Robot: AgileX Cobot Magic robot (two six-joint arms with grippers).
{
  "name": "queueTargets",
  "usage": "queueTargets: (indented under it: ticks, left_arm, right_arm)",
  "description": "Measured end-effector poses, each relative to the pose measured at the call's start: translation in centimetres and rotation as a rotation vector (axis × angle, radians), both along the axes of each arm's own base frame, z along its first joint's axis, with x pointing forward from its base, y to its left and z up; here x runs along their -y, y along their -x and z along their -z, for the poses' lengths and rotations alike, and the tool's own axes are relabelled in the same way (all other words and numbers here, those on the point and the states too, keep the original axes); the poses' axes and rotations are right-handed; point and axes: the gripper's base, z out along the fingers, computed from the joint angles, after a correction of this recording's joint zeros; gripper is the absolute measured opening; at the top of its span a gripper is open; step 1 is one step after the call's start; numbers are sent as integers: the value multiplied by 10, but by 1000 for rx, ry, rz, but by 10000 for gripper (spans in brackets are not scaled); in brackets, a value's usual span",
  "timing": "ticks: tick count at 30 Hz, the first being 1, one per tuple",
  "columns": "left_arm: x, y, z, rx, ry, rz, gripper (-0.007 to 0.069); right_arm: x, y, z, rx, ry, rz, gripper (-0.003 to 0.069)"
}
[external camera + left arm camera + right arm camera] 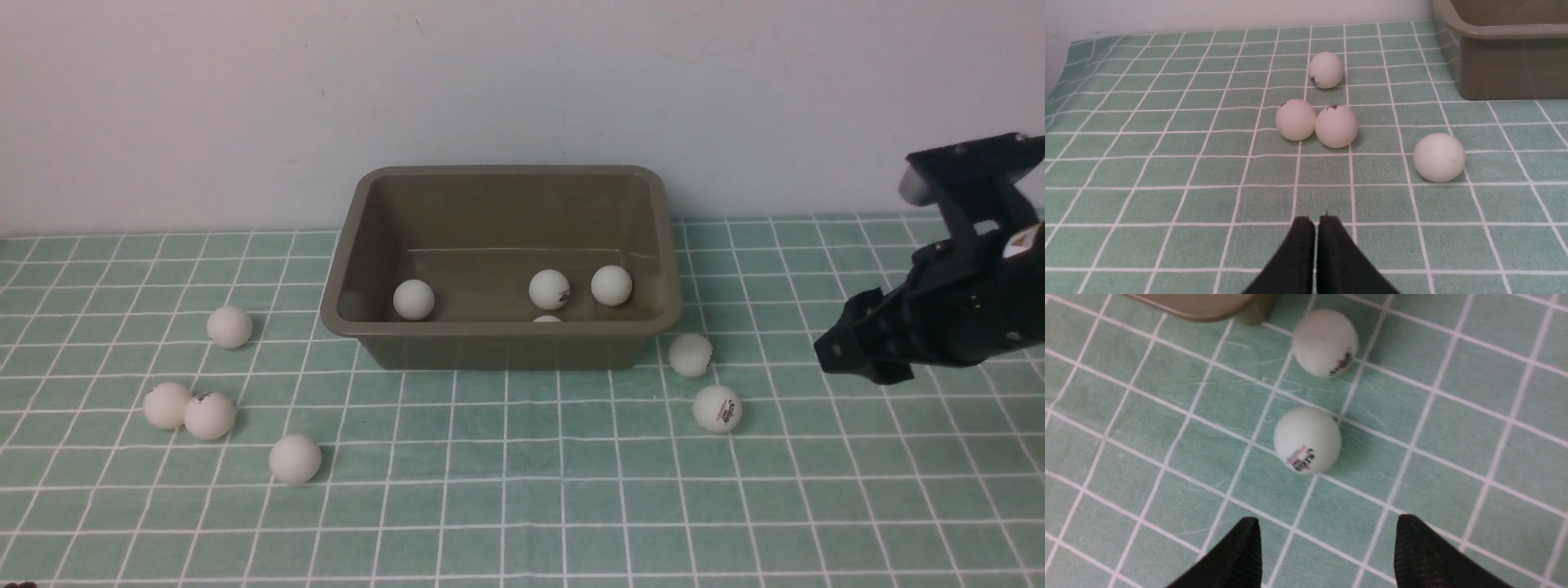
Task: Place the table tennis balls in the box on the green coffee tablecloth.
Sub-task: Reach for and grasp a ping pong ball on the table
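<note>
The olive-brown box (506, 329) stands at the back middle of the green coffee tablecloth (522, 506) and holds several table tennis balls (549, 289). Several more lie on the cloth to its left (210, 415). Two lie off its front right corner: one near the corner (691, 355), one printed ball closer to me (718, 408). My right gripper (849, 355) hovers to the right of these two, open and empty; in the right wrist view the printed ball (1307, 439) lies ahead of the gripper (1327, 526). My left gripper (1316, 220) is shut on nothing, low over the cloth, short of the left-hand balls (1336, 126).
A white wall (522, 82) runs close behind the box. In the left wrist view the box's corner (1506, 61) stands beyond a lone ball (1439, 157), and the cloth's far left edge meets the wall (1061, 61).
</note>
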Motion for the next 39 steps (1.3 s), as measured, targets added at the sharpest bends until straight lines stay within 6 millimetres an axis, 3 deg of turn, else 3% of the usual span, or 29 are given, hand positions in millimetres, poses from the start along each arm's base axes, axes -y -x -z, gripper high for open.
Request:
queueTargets:
  ticks: [4,9,14,39]
  left_arm:
    - [0,0,0,0,0,0,-4]
    - [0,0,0,0,0,0,-4]
    - [0,0,0,0,0,0,-4]
    - [0,0,0,0,0,0,-4]
  right_arm:
    - [-34,-13,17,-40,22,-91,400]
    - [-54,-26,22,-51,83,-99,400]
    - [-54,-38,28,-69,151,-54,400]
    - [-64,-60,59,-152,162,-47,400]
